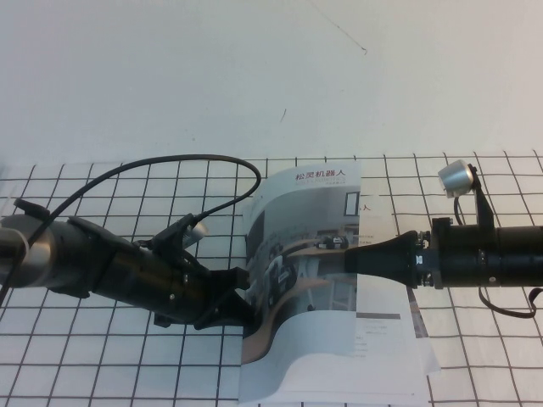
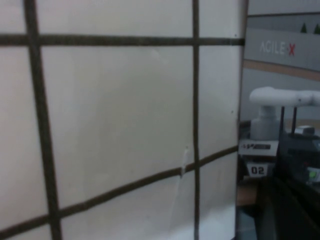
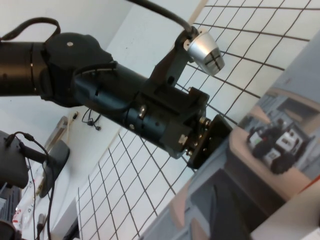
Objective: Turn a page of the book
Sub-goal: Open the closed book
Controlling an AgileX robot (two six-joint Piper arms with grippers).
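Note:
The book (image 1: 392, 343) lies on the grid table in the middle, its white inner page showing at the lower right. The page (image 1: 305, 220), the glossy cover leaf with robot photo and title, is lifted and bowed up off the book. My right gripper (image 1: 351, 259) comes in from the right and is shut on the page's free edge; the right wrist view shows the page (image 3: 277, 142) close up under a dark finger (image 3: 235, 210). My left gripper (image 1: 243, 297) sits at the book's left edge by the spine; the cover photo (image 2: 280, 100) fills the side of its view.
The white table with black grid lines (image 1: 110, 356) runs to a plain white wall (image 1: 254, 68) behind. A black cable (image 1: 170, 165) loops over the left arm (image 3: 145, 110). A strip of another printed sheet (image 1: 370, 208) shows right of the lifted leaf.

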